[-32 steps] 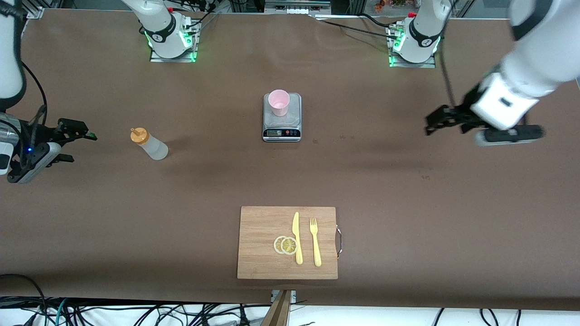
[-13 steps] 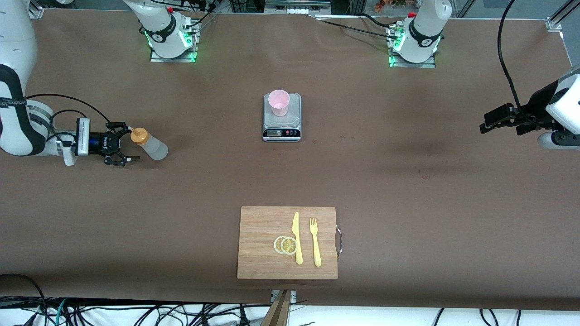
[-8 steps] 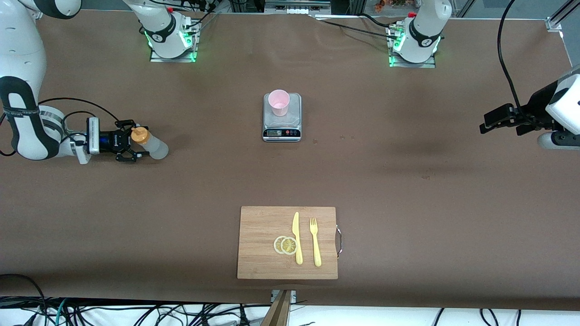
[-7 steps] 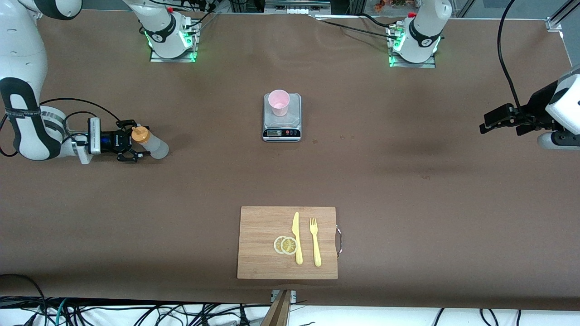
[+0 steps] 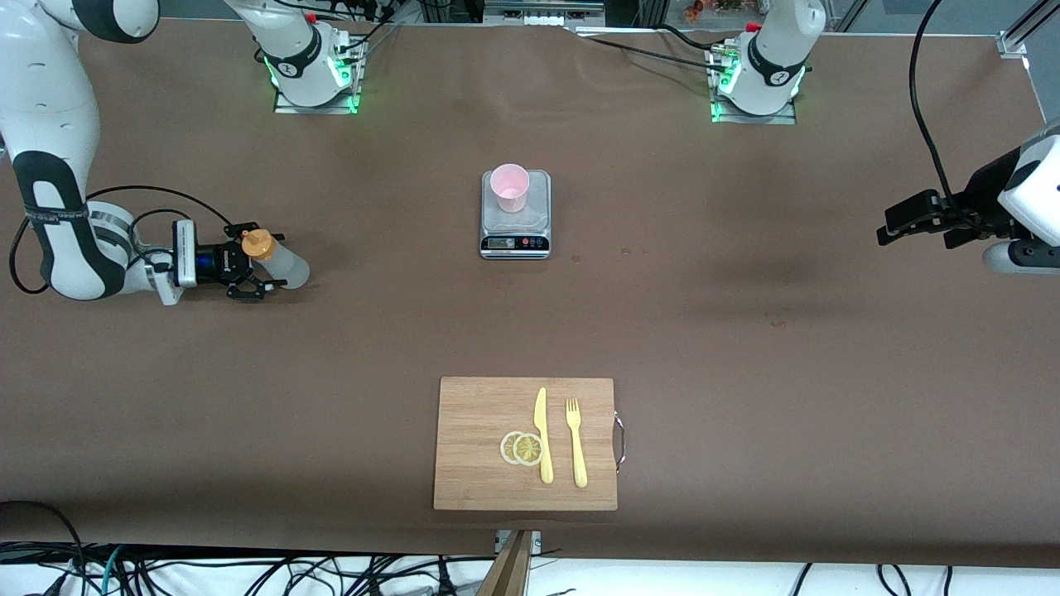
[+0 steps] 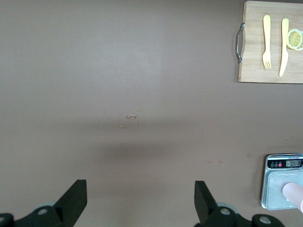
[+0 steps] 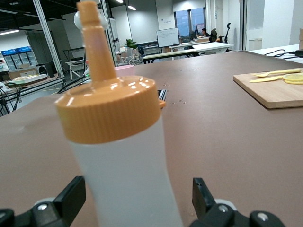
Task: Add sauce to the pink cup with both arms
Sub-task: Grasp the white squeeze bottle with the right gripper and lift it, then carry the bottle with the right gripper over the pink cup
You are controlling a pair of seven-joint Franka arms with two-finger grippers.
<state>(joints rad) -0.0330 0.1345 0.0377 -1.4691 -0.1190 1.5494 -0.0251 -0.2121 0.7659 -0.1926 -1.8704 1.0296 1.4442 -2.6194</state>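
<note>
- Cutting board (image 5: 480, 447) lies nearest the front camera on the brown tabletop (image 5: 745, 372); on it, two lemon slices (image 5: 522, 448), a yellow knife (image 5: 542, 434) and a yellow fork (image 5: 575, 441) side by side.
- Sauce bottle (image 5: 276, 260) stands toward the right arm's end of the tabletop, orange cap (image 7: 111, 106) on, nozzle up.
- Right claw (image 5: 252, 266) is low at the bottle, released, its fingers (image 7: 71, 196) spread on either side of the bottle body; contact cannot be told.
- Left claw (image 5: 898, 222) hangs over the left arm's end of the tabletop, spread wide and holding nothing, well apart from everything; that arm waits.
- Pink cup (image 5: 508, 187) stands upright on a small kitchen scale (image 5: 515, 240), mid-tabletop, farther from the front camera than the board.
- Both arm bases sit farthest back.
</note>
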